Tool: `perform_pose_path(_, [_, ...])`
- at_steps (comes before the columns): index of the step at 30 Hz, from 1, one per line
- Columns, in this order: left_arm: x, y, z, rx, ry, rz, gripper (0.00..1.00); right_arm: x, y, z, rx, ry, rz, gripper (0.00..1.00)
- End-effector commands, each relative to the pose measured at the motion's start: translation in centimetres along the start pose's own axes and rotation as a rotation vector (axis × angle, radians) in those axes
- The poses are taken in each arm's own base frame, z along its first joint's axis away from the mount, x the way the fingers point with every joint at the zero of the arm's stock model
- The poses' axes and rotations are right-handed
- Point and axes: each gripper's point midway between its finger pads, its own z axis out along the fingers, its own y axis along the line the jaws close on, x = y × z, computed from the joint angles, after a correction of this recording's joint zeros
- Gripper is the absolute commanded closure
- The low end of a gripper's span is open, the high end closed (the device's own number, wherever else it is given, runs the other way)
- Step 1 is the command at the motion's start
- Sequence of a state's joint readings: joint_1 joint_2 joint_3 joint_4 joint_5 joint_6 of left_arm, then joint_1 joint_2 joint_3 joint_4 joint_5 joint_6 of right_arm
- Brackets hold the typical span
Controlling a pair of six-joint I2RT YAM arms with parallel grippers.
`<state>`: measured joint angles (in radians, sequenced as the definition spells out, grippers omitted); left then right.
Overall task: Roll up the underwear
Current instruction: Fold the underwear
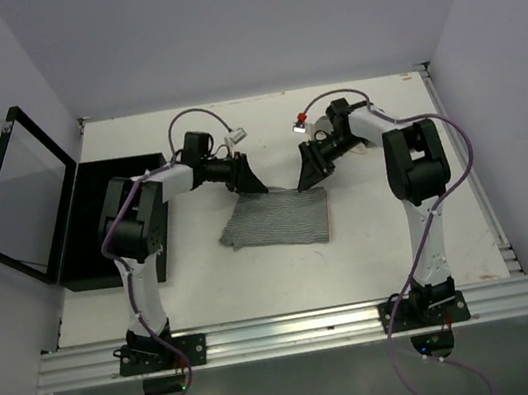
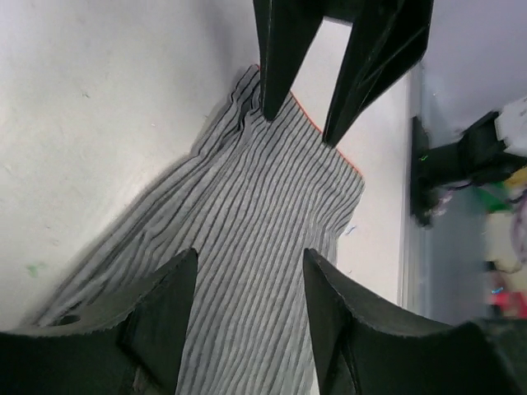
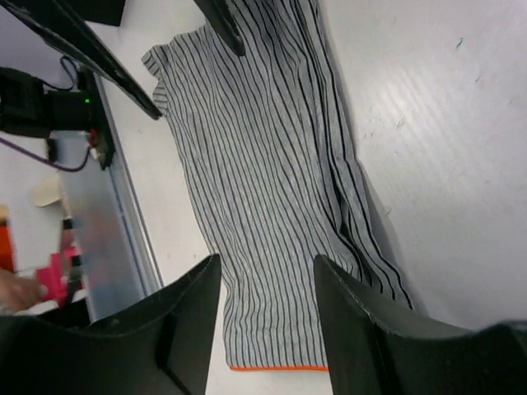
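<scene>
Since the roll must start square, both far corners should be pinched level and turned over together toward the near edge. Item: underwear, grey striped, flat on the table. Left gripper, right gripper: jaws part open, holding nothing, poised over the far hem; contact uncertain

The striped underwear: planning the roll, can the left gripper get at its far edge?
Probably yes: the left gripper hangs open over the far edge of the underwear, with nothing on the cloth and the right gripper over the same edge beside it.
</scene>
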<state>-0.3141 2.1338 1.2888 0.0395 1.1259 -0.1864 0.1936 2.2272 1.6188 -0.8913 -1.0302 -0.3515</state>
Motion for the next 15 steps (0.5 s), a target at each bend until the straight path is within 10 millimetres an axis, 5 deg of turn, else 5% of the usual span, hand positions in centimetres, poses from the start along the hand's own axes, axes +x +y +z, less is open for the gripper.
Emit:
perform_pose_path(1, [-4.9,-3.3,-3.1,-0.051,0.041,0.404,0.42,-2.2,3.6,-4.4,0.117,0.02,-0.277,0.46])
perform_pose_path(6, [-5.5,-0.4,-5.2,-0.187,0.239,0.607,0.44,-1.9,1.2,-6.5,0.238,0.157,-0.382,0.43])
perform_pose_path(15, [-5.7,3.4,-3.9,-0.154,0.298,0.718,0.44,-1.9,-3.6,-4.9,0.239,0.244,-0.361,0.37])
